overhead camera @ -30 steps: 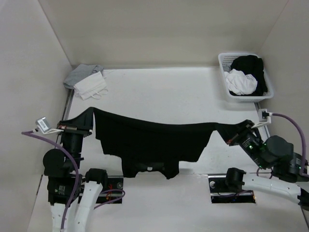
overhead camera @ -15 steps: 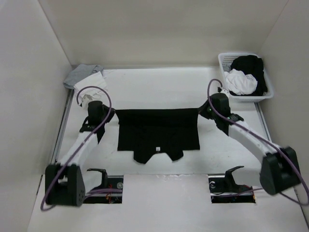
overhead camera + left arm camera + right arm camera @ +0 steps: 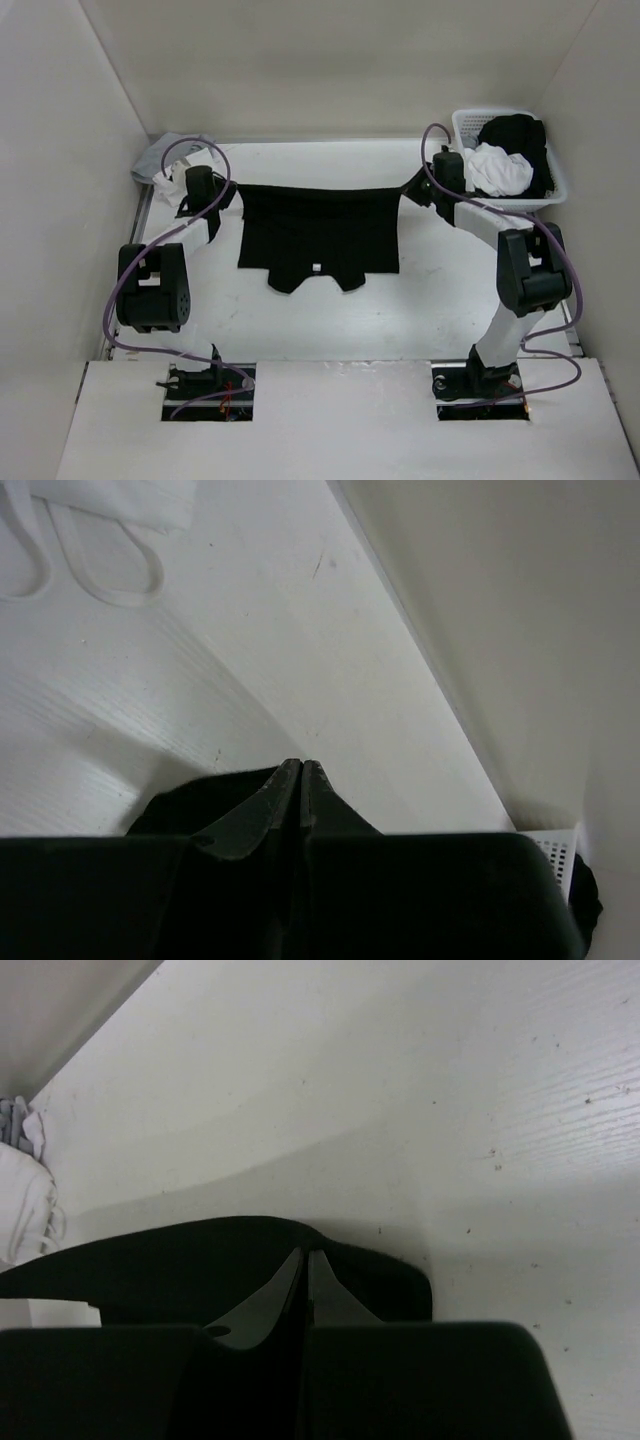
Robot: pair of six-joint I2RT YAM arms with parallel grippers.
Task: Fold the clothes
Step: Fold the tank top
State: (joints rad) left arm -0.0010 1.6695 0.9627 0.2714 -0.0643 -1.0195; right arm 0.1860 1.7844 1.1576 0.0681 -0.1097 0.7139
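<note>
The clothes, a black short-sleeved shirt [image 3: 318,235], lie spread across the middle of the table, with a tiny white label [image 3: 315,267] near the front edge. The far edge is stretched straight between the two grippers. My left gripper [image 3: 229,191] is shut on the far left corner, and in the left wrist view its fingertips [image 3: 301,766] press together over black fabric [image 3: 170,805]. At the far right corner my right gripper [image 3: 408,188] is likewise shut. Black cloth [image 3: 200,1250] bunches around its closed tips [image 3: 304,1255].
A white basket [image 3: 462,124] holding black and white garments stands at the back right, close to the right arm. A light grey cloth [image 3: 165,152] and a white cloth with thin loops [image 3: 100,510] lie at the back left. Walls close in the table on three sides.
Both arms have reached out from the near edge toward the back of the table. They carried the shirt with them and laid it down flatter and farther away.
</note>
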